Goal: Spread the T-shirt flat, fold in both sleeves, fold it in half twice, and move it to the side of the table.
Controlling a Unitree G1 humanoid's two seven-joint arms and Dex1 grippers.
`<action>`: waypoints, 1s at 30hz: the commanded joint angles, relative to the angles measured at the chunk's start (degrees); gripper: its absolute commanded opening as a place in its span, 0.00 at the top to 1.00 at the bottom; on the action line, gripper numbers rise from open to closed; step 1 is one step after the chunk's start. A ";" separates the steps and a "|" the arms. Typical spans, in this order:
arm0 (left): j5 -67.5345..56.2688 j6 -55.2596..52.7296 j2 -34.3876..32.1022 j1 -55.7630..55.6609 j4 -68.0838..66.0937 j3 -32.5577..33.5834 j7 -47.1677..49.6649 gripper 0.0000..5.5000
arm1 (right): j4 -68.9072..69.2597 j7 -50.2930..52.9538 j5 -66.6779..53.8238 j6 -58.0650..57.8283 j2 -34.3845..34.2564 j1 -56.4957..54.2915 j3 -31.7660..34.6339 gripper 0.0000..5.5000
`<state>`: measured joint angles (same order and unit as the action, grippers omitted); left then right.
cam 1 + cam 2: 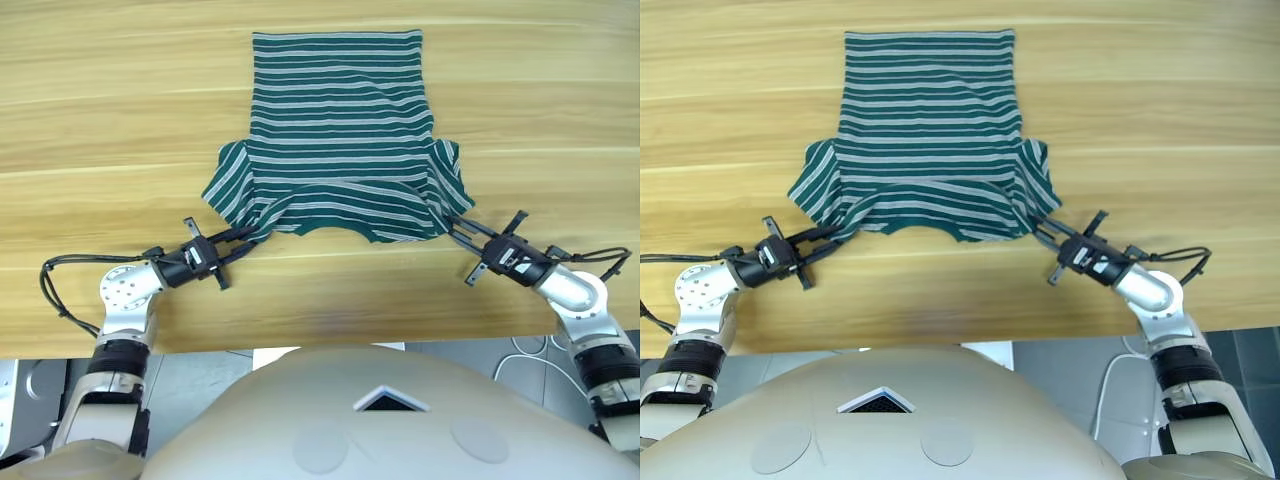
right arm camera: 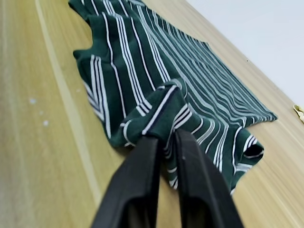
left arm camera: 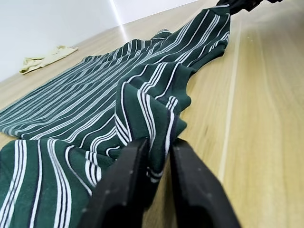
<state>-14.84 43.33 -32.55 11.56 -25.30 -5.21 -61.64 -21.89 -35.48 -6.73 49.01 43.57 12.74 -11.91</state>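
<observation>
At near table edge, clamped on shirt shoulders with left gripper and right gripper.
Lying mid-table with sleeves bunched, hem far. Best pulled outward evenly on both sides, kept low, easing wrinkles out without skewing far hem.

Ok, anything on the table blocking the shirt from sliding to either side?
Nothing visible: the table is bare wood either side of the T-shirt. The left gripper and right gripper pinch its near corners. A pale cloth lies far beyond it.

Green white-striped T-shirt spread on the table; collar nearest; shoulder corners bunched, pinched
</observation>
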 commanded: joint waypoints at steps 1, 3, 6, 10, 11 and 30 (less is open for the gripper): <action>-3.51 -2.93 -1.05 3.14 4.64 1.18 -0.63 0.70 | 0.24 1.32 4.89 -0.77 0.08 1.12 1.98 0.76; -8.27 -5.17 -1.46 4.43 7.48 3.31 -1.31 0.63 | 1.44 2.08 5.44 -0.71 0.91 3.26 3.93 0.70; -17.68 -9.01 -0.52 6.14 13.79 7.07 -2.60 0.56 | 7.08 3.37 4.61 -0.75 2.64 8.47 8.48 0.62; -22.64 -10.77 1.75 8.36 22.03 9.11 -2.81 0.56 | 22.42 2.93 -1.29 -0.87 4.03 14.09 12.99 0.62; -22.60 -10.61 2.48 8.55 23.89 9.53 -1.92 0.56 | 26.47 2.79 -3.27 -1.23 4.24 14.76 13.80 0.62; 1.60 -0.27 11.66 -7.90 11.93 14.63 24.69 0.56 | 7.03 26.37 53.51 -12.75 -20.07 -15.33 -14.19 0.62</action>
<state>-13.85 42.37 -20.86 4.37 -12.12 9.99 -37.01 -13.01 -9.42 45.30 37.09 22.39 -1.67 -25.24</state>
